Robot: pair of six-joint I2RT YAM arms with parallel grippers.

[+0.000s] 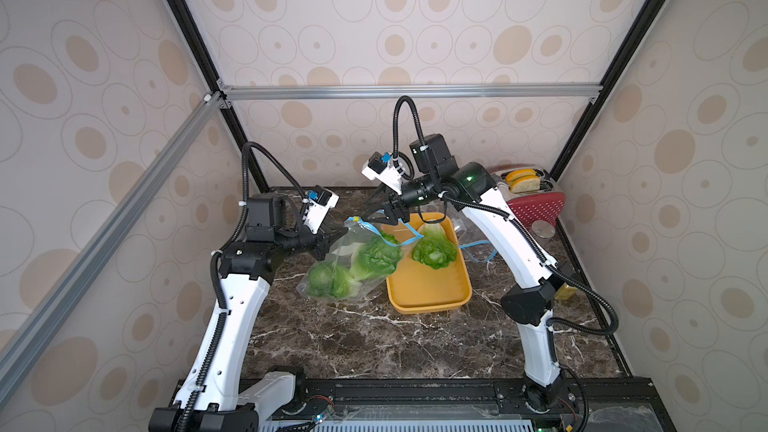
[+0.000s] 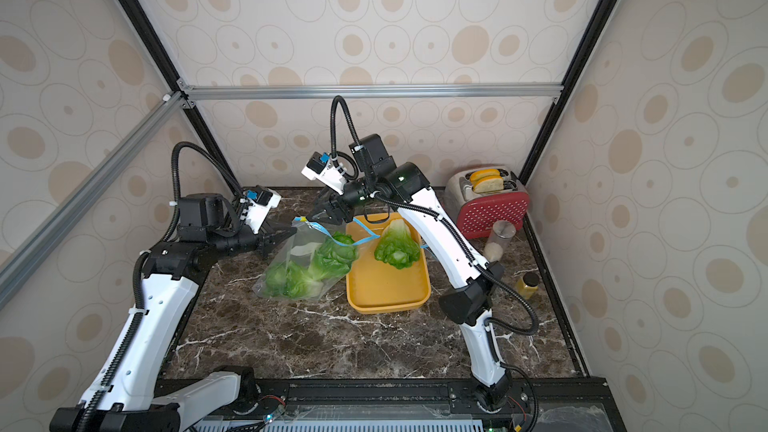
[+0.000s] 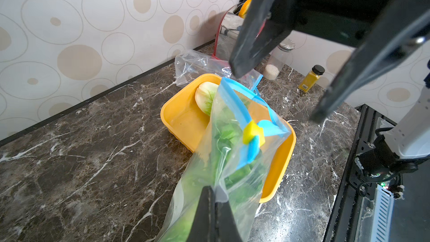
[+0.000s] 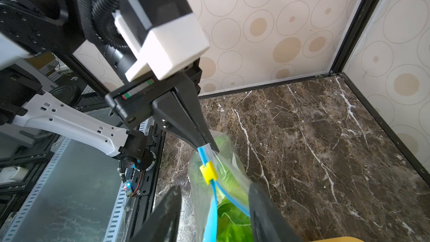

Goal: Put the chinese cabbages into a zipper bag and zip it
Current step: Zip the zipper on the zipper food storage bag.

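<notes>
Left hand (image 4: 209, 145) clamped shut on the end of the zipper bag (image 1: 332, 276)'s zip strip (image 3: 236, 107). Right hand (image 4: 214, 186): jaws apart, straddling the strip by the yellow slider (image 4: 208, 172), holding nothing. Two chinese cabbages (image 1: 376, 257) bagged. The third cabbage (image 1: 434, 249) is in the tray (image 1: 428, 299), 3 o'clock of the bag. Film looks thin and slippery, the leaves soft. I'd grab the white base at its 12 o'clock end.

Front half of the countertop (image 1: 374, 347) lying open for reaching in, zipper bag (image 1: 332, 272) and yellow tray (image 1: 428, 288) filling the middle, toaster (image 2: 494, 209), shaker jar (image 2: 498, 243) and spice bottle (image 2: 528, 284) crowding the far right corner
</notes>
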